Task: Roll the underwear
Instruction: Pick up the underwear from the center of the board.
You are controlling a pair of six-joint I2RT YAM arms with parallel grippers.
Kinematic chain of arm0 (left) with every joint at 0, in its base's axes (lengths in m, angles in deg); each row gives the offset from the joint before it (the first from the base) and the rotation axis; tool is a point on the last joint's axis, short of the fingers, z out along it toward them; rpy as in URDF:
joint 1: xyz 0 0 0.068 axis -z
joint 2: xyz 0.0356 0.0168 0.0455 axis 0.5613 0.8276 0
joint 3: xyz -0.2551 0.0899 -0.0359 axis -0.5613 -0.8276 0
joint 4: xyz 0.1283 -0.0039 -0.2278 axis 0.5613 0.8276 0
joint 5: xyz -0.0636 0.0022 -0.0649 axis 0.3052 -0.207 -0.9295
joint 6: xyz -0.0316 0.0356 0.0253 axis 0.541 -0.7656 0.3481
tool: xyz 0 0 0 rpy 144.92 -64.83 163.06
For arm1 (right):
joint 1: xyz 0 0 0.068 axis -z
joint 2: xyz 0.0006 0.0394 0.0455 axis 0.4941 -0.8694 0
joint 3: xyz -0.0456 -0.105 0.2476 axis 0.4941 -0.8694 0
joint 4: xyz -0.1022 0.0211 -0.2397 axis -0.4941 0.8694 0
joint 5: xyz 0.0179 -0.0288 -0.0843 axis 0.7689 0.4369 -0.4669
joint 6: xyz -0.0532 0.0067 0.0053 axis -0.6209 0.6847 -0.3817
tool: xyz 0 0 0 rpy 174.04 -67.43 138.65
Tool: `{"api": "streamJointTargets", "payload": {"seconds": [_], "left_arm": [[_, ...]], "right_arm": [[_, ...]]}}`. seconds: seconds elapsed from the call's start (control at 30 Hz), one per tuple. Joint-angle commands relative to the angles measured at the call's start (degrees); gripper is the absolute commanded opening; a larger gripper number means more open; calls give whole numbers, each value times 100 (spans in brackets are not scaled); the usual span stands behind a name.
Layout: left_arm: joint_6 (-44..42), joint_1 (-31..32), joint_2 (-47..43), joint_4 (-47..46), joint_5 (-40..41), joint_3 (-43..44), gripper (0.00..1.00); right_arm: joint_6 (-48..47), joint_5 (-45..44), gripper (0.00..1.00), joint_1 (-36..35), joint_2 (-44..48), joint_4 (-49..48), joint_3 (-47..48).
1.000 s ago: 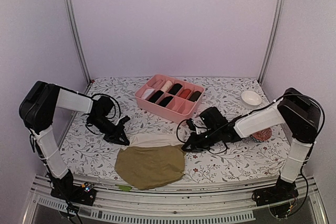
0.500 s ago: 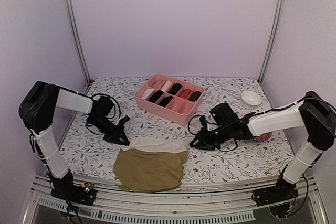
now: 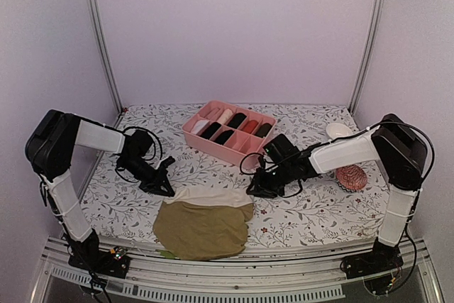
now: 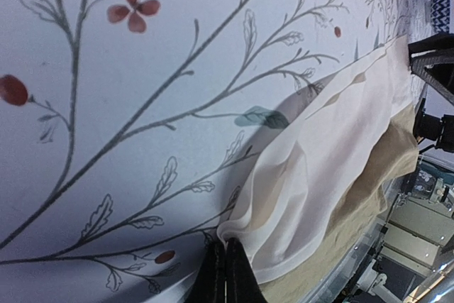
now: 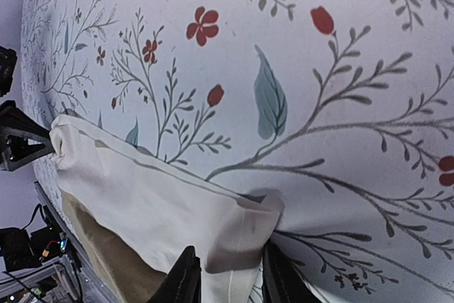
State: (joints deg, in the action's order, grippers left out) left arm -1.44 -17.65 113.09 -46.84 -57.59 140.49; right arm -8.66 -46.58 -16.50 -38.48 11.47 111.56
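The olive-brown underwear lies flat near the table's front edge, its cream waistband on the far side. My left gripper is shut on the waistband's left corner; in the left wrist view the closed gripper pinches the cream fold. My right gripper is at the waistband's right corner. In the right wrist view the gripper is open, its jaws standing either side of the cream corner on the table. No black briefs lie loose.
A pink divided box holding several rolled items stands behind the underwear. A red-and-white patterned ball lies at the right, and a white bowl is behind the right arm. The table's front edge is partly under the olive fabric.
The right gripper pulled away to the right, then came back left to the waistband's right corner. The underwear lies flatter than a second ago. The left gripper has not moved.
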Motion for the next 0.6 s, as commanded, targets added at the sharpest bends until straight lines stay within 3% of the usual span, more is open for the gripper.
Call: {"api": "streamJointTargets", "payload": {"seconds": [0.0, 0.2, 0.3, 0.43, 0.57], "left_arm": [[-24, -54, -16, -2, 213, -63, 0], [-33, -84, -6, 1, 186, -58, 0], [-24, -91, -13, 3, 242, -42, 0], [-20, -109, -68, -15, 323, -49, 0], [-52, -119, -206, -17, 197, 19, 0]], "right_arm": [[-365, -848, 32, -230, -418, 927, 583], [-682, -1286, 30, -458, -579, 1604, 779], [-672, -1252, 22, -455, -535, 1592, 655], [-654, -1142, 2, -417, -305, 1384, 488], [-681, -1000, 0, -219, 155, 1006, 415]]}}
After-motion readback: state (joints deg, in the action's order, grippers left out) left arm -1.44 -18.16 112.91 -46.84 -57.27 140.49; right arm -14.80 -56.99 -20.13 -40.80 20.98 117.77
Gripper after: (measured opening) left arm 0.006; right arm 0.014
